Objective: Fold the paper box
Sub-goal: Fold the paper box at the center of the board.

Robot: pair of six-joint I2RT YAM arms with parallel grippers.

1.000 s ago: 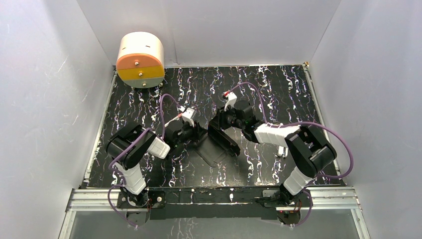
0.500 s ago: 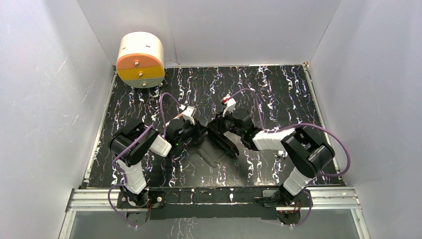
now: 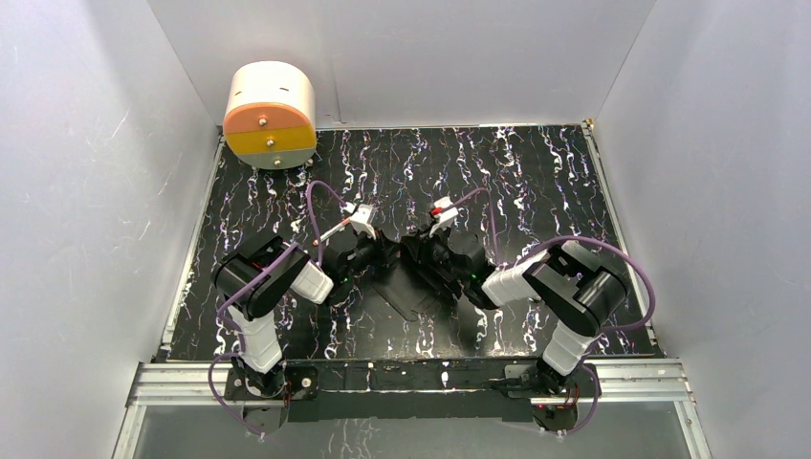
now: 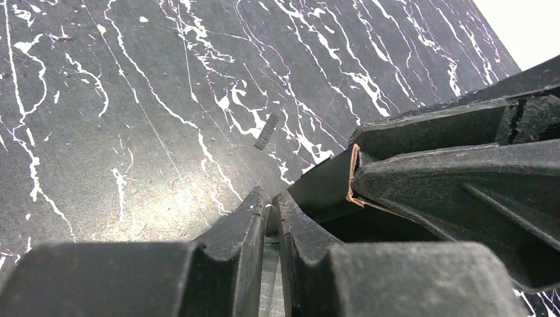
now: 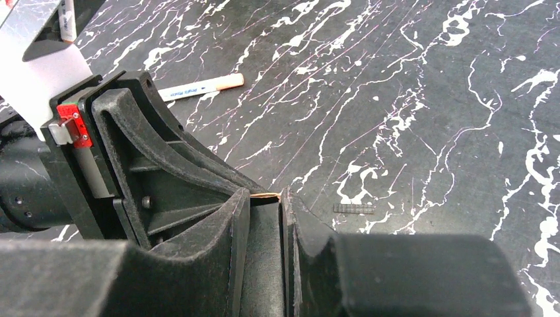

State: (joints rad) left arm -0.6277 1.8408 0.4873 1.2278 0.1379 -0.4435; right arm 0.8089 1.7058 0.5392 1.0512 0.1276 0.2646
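The box [image 3: 409, 293] lies mid-table on the near side, and both grippers meet over its far edge. Your right gripper [image 5: 265, 221] is clamped on a raised card wall. The raw brown edge of the card shows at its fingertips, and dark card fills the slit between them. Your left gripper [image 4: 271, 214] has its fingers almost together, with only a thin slit between. I cannot tell whether any card sits in that slit, since the flap it faces seems to lie just right of its tips.

As I judge it, you are standing a wall or flap up along its crease, with one hand anchoring and the other bending. Grip low with the right, close to the crease, so the thin card bends on its line and does not buckle. Lay the left tips flat against the flap before you press, and push along the crease, not across it. The two sets of fingertips are touching or nearly so. Move one arm at a time, because a twist from both would likely skew or tear the card.

Count:
- one box
- two grippers
- one white pen [image 5: 201, 86] on the table [image 3: 536, 182], apart from the box
- one small dark strip [image 5: 353, 208] near the fingertips
- one cream-and-orange drum [image 3: 270, 115] at the far left corner
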